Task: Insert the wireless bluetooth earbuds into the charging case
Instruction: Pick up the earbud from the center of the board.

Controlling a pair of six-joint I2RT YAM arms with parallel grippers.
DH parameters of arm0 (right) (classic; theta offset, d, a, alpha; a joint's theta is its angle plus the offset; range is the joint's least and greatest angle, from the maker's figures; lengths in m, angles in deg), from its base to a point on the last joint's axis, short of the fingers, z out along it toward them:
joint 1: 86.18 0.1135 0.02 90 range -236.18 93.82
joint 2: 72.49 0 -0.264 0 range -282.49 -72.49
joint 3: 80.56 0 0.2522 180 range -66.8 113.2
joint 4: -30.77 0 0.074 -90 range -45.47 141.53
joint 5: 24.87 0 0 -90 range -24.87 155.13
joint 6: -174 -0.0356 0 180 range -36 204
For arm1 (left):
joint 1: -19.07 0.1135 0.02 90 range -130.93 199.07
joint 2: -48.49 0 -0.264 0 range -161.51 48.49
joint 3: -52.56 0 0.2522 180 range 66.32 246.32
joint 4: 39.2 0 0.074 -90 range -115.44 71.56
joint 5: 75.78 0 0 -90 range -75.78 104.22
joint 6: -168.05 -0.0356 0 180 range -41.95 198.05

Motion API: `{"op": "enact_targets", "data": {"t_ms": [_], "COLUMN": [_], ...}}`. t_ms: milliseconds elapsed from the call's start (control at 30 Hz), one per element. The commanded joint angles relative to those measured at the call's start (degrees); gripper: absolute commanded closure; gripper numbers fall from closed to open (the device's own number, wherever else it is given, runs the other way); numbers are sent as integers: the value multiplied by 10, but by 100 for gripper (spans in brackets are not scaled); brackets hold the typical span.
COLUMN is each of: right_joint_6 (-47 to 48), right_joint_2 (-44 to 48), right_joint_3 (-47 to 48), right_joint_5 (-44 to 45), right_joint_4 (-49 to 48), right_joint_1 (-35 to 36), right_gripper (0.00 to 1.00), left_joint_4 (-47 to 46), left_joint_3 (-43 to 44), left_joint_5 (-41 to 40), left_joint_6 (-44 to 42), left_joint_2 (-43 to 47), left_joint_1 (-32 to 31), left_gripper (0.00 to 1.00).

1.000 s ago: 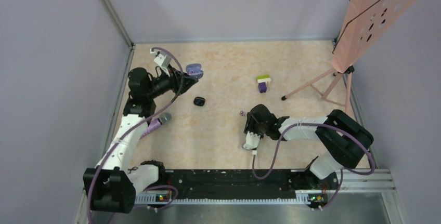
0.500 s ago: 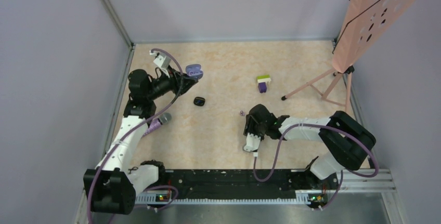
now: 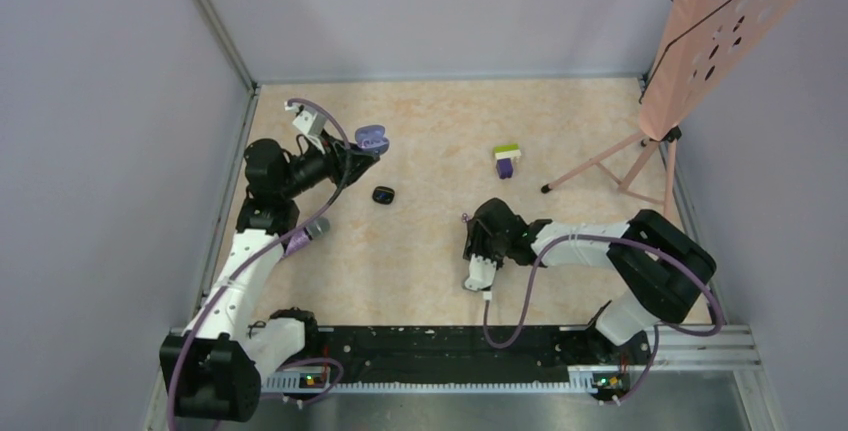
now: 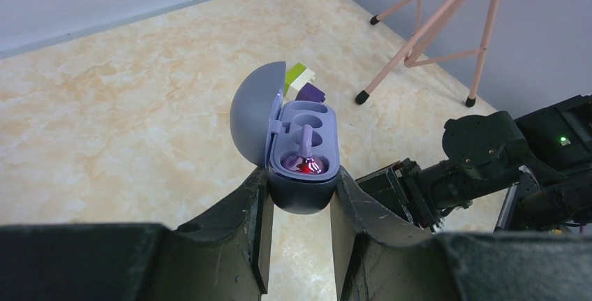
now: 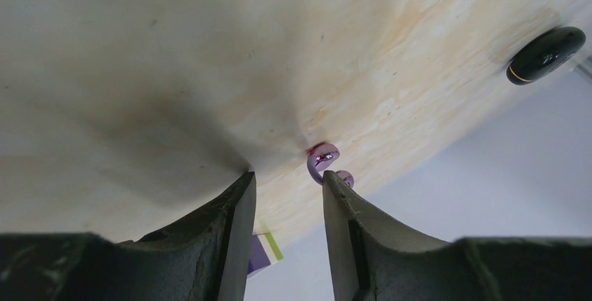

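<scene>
clamping the open charging case [image 4: 294, 140], left hand [image 4: 301, 179] is closed; right hand [image 5: 287, 179] stands open beside a purple earbud [image 5: 323, 156].

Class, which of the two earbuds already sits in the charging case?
The purple earbud seated inside the open case; the other purple earbud and the black case lie on the table.

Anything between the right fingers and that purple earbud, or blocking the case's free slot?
Nothing visible. The purple earbud lies uncovered beyond the right gripper, fingers open; the charging case, in the left gripper, is open, far slot empty.
</scene>
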Motion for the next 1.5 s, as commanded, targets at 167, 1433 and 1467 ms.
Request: {"op": "enact_targets", "data": {"t_ms": [167,1433,1467], "right_joint_6": [351,-623,-682], "right_joint_2": [-47,-218,-217], "right_joint_3": [34,590,623], "right_joint_5": [-36,-75,-122], "right_joint_4": [27,325,349], "right_joint_1": [12,-70,-96], "right_gripper": [59,100,100], "left_joint_4": [-31,15,16], "left_joint_3": [-19,55,60], "left_joint_5": [-9,22,28], "left_joint_6": [3,-20,-22], "left_joint_2": [27,-59,-64], "left_joint_1": [6,12,12], "left_gripper": [100,100,100]}}
